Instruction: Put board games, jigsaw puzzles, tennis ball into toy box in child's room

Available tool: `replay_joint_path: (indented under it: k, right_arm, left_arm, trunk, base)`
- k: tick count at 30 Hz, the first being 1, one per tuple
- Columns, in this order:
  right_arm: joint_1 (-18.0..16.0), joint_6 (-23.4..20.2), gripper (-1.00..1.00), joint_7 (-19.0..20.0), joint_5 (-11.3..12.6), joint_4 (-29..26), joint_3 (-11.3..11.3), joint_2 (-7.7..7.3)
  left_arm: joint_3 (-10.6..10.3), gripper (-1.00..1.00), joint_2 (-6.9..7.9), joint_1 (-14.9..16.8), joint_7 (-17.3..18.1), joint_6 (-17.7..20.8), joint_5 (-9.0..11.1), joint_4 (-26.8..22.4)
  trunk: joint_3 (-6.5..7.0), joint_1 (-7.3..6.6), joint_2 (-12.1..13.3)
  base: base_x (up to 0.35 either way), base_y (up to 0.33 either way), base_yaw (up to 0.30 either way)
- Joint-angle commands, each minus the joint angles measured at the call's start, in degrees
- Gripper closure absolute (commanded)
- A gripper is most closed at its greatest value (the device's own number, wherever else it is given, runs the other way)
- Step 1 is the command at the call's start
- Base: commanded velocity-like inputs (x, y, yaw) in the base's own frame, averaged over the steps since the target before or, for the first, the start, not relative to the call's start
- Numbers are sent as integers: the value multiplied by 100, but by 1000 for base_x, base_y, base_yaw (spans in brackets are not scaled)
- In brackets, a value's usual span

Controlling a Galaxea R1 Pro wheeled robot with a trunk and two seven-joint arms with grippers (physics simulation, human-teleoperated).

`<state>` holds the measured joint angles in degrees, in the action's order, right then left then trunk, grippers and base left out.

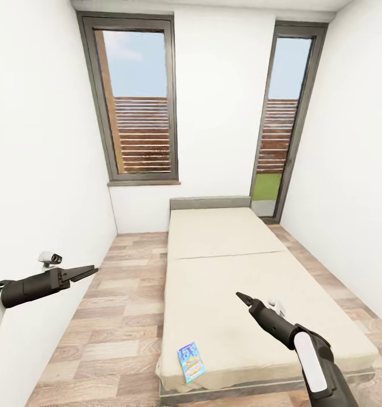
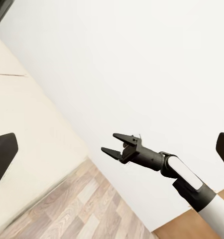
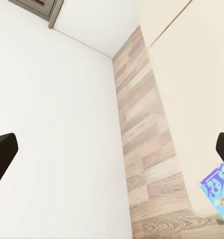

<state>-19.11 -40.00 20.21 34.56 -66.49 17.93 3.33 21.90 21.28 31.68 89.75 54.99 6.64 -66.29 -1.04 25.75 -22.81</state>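
Board game in question — a flat rectangular blue printed box (image 1: 192,362) — lies on the cream mattress of the low bed (image 1: 224,282), at the near left corner, close to the edge. It remains ungrasped; no second game is visible on the bed, and how much of the task is done cannot be judged. Right gripper (image 1: 239,296) hovers over the mattress, above and to the right of the box, well apart from it, empty, jaws wide open. Left gripper (image 1: 92,270) — also empty, jaws parted — hangs over the wood-plank floor (image 1: 117,316) beside the bed.
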Motion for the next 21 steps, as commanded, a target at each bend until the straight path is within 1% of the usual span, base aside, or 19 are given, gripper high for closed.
replay_joint_path:
  k: [1, 10, 13, 16, 21]
  right_arm:
    - [-5, -43, -100, 18, 11, -4, 24, 4]
    - [-5, -43, -100, 18, 29, -4, 26, 1]
    - [-4, -43, -100, 18, 31, -4, 31, 1]
    - [0, -43, -100, 18, 38, -4, 34, 1]
    - [2, -43, -100, 18, 41, 0, 35, 0]
  left_arm:
    - [-1, -100, 0, 5, 25, 59, -5, 2]
    - [-1, -100, -2, 5, 25, 56, -5, 2]
    - [-5, -100, -6, 5, 25, 56, -5, 2]
    - [-8, -100, -9, 5, 25, 56, -5, 2]
    - [-10, -100, -10, 5, 25, 56, -5, 2]
  trunk:
    - [-11, 4, -11]
    - [-11, 4, -11]
    - [-11, 4, -11]
    - [-11, 4, -11]
    - [-11, 4, -11]
  base:
    - [0, 37, 281]
    - [0, 13, 277]
    - [0, 24, 213]
    - [37, 131, 88]
    - [88, 205, 24]
